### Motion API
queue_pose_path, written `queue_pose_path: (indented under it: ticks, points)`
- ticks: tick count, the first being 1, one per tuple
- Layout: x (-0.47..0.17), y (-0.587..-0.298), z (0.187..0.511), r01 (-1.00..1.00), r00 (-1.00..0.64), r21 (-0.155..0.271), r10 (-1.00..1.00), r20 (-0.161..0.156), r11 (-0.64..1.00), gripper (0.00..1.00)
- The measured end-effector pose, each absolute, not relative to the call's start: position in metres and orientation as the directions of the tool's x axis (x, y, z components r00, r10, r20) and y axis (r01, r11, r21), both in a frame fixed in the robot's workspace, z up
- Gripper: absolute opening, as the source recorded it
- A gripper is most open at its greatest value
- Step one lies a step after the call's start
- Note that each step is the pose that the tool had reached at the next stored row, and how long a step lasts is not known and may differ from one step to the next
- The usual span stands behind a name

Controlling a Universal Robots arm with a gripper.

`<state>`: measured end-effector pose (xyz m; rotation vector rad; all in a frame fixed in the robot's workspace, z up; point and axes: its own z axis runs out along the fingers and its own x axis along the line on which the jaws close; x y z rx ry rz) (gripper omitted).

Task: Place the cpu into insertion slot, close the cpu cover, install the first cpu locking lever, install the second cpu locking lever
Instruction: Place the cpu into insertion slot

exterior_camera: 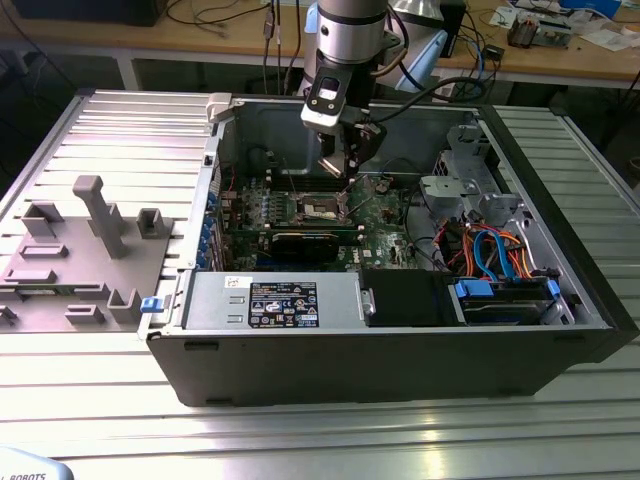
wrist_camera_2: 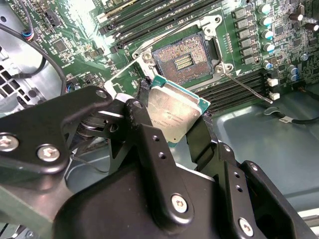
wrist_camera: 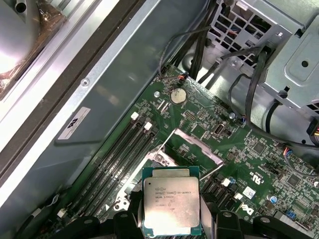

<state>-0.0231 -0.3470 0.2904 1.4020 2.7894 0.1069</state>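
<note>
My gripper (wrist_camera_2: 172, 119) clamps the cpu (wrist_camera_2: 175, 110) by two opposite edges, just beside and above the open insertion slot (wrist_camera_2: 183, 59), so I judge it must be level and its corners matched to the slot.

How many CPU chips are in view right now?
1: the cpu, held in the jaws of the gripper, near the empty insertion slot. The arm may hide others.
</note>
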Motion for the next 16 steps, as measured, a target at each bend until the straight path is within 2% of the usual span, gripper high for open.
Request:
queue_pose_path:
  ticks: [16]
  points:
    - [-0.0231, -0.347, 0.2903, 0.816, -0.577, 0.069, 0.817, 0.015, 0.575, 0.54]
